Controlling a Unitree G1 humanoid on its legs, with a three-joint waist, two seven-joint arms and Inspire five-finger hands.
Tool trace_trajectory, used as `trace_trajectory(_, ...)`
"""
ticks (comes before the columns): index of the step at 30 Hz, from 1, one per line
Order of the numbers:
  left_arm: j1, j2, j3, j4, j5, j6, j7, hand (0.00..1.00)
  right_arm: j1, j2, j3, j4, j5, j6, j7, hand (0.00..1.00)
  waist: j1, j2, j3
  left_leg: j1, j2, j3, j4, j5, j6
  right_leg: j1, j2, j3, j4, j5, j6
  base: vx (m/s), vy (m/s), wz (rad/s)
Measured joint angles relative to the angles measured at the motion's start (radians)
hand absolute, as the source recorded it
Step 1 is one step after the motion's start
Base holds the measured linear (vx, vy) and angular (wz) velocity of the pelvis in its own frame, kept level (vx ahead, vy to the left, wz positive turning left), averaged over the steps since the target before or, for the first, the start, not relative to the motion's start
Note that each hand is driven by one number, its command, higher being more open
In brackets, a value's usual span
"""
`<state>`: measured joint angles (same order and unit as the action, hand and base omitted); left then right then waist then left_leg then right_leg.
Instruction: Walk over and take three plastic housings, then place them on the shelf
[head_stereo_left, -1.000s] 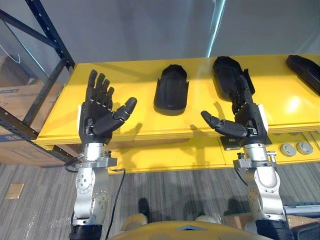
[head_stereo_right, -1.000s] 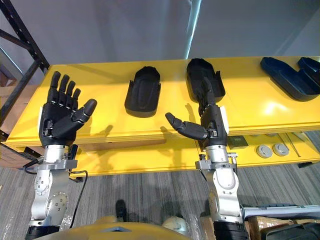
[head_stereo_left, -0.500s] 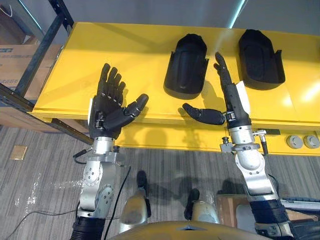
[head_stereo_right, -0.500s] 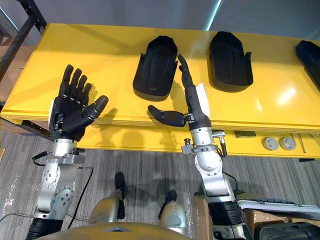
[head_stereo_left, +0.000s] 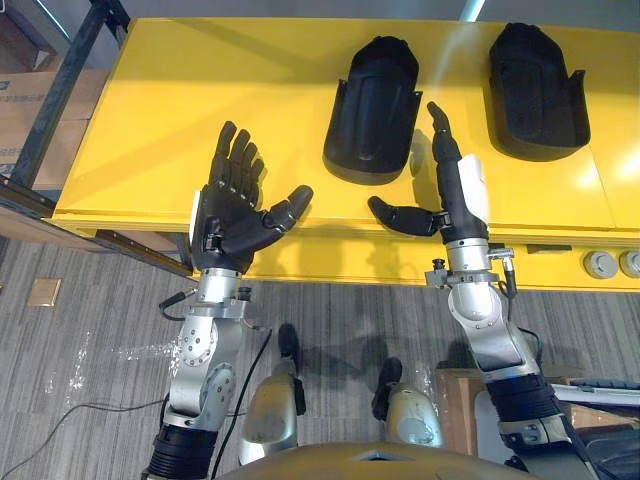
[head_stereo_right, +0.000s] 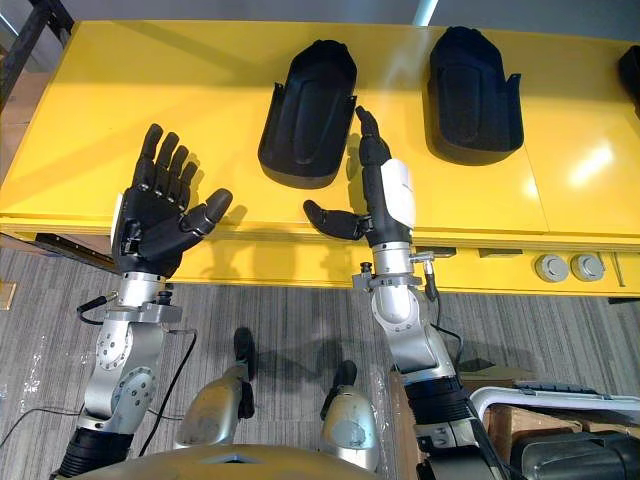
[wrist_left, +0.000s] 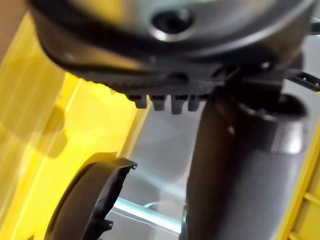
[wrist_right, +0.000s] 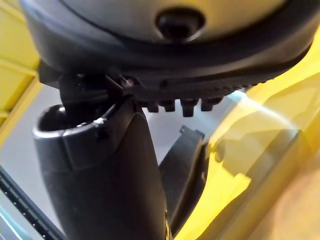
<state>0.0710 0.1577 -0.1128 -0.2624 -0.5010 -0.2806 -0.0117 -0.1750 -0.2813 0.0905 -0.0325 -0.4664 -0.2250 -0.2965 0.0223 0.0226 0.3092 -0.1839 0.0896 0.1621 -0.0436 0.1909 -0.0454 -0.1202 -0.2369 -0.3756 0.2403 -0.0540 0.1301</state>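
While the left hand (head_stereo_left: 232, 215) and right hand (head_stereo_left: 450, 195) were both wide open and empty, the right one was just beside a housing (head_stereo_left: 373, 110) on the surface (head_stereo_left: 150, 120), so a bump could push it away.

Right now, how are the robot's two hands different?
The left hand shows its whole palm with fingers fanned, in front of bare yellow table. The right hand is turned edge-on, close beside a black housing. Both are open, thumbs pointing inward, holding nothing.
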Motion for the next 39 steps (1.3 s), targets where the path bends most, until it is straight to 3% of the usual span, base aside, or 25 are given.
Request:
trace_trajectory(13, 0.010, 0.000, -0.027, 0.000, 0.000, 0.000, -0.004, 1.00, -0.025, 0.001, 0.001, 0.038, 0.003, 0.046, -0.112, 1.00, 0.000, 0.013, 0.016, 0.018, -0.006, -0.010, -0.032, 0.015, -0.001, 0.000, -0.007, -0.005, 0.024, -0.018, 0.001, 0.01, -0.027, 0.02)
trace_trajectory(39, 0.024, 0.000, -0.079, 0.033, 0.000, 0.027, -0.023, 1.00, -0.087, 0.009, -0.005, 0.092, 0.003, 0.110, -0.186, 1.00, -0.001, 0.023, 0.029, 0.057, -0.014, -0.034, -0.041, 0.033, -0.008, 0.012, -0.030, -0.019, 0.112, -0.068, -0.002, 0.00, -0.040, 0.03)
